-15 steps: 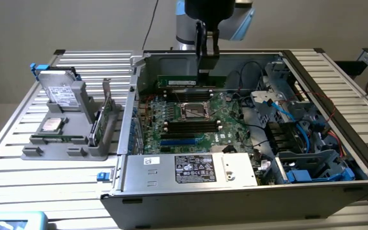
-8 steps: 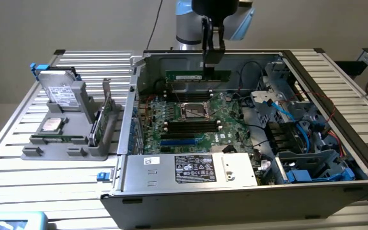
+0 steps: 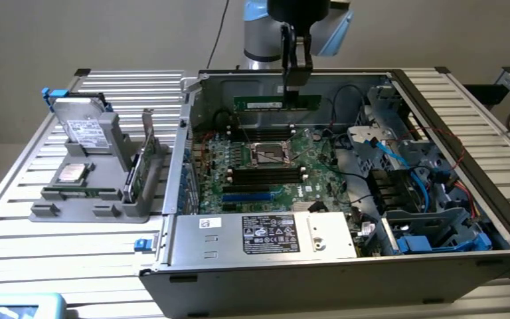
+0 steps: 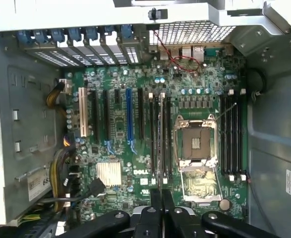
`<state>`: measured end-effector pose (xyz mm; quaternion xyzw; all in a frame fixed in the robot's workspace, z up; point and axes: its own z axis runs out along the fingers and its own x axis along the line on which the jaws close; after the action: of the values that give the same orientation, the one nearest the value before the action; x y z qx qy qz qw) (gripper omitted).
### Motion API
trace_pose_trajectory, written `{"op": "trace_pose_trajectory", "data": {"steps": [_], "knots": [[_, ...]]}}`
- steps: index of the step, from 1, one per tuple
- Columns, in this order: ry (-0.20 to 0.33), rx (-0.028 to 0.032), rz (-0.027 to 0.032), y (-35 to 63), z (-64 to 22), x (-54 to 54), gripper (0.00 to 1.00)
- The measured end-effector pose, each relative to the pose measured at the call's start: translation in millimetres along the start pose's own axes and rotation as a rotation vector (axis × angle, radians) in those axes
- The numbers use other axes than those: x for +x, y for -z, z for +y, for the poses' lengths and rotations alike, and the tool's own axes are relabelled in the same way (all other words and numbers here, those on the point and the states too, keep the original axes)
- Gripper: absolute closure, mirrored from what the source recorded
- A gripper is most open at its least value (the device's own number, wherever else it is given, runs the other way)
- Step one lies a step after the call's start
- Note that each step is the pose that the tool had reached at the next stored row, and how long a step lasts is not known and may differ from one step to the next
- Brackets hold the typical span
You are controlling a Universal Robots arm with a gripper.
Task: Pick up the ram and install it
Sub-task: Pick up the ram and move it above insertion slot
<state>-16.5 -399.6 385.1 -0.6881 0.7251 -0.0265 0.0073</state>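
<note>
One claw [image 3: 292,88] hangs over the open computer case [image 3: 467,219], its fingers pinching the ram [image 3: 264,103] off-centre. The stick is held level in the air above the green motherboard [image 3: 264,179], near the processor socket [image 3: 271,155]. In the wrist view it appears edge-on.

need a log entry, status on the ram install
Claw shut on ram. Ram held above motherboard in open case, not yet seated. Nothing seen in the way.
</note>
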Motion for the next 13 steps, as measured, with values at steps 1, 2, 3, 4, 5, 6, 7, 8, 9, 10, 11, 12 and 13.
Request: {"op": "trace_pose_trajectory", "data": {"steps": [1, 2, 3, 4, 5, 6, 7, 8, 9, 10, 11, 12, 13], "knots": [[0.0, 0.0, 0.0, -1.4, 0.2, -1.8, 0.88], [0.0, 0.0, 0.0001, -2.5, 0.3, -2.9, 0.88], [0.0, 0.0, 0.0, -3.5, 0.3, -3.1, 0.88], [0.0, 0.0, 0.0, -4.1, 0.3, -3.2, 0.88], [0.0, 0.0, 0.0, -4.8, 0.4, -3.4, 0.88], [0.0, 0.0, 0.0001, -5.4, 0.4, -3.6, 0.88], [0.0, 0.0, 0.0002, -6.1, 0.5, -3.6, 0.88], [0.0, 0.0, 0.0002, -6.8, 0.5, -3.7, 0.88], [0.0, 0.0, 0.0, -7.8, 0.6, -3.7, 0.88], [0.0, -0.0002, 0.0001, -8.8, 0.6, -3.8, 0.88], [0.0, -0.0003, 0.0001, -10.0, 0.7, -3.8, 0.88], [0.0, -0.0004, 0.0002, -11.3, 0.8, -3.8, 0.88], [0.0, -0.0007, 0.0001, -12.6, 0.8, -3.9, 0.88]]}}
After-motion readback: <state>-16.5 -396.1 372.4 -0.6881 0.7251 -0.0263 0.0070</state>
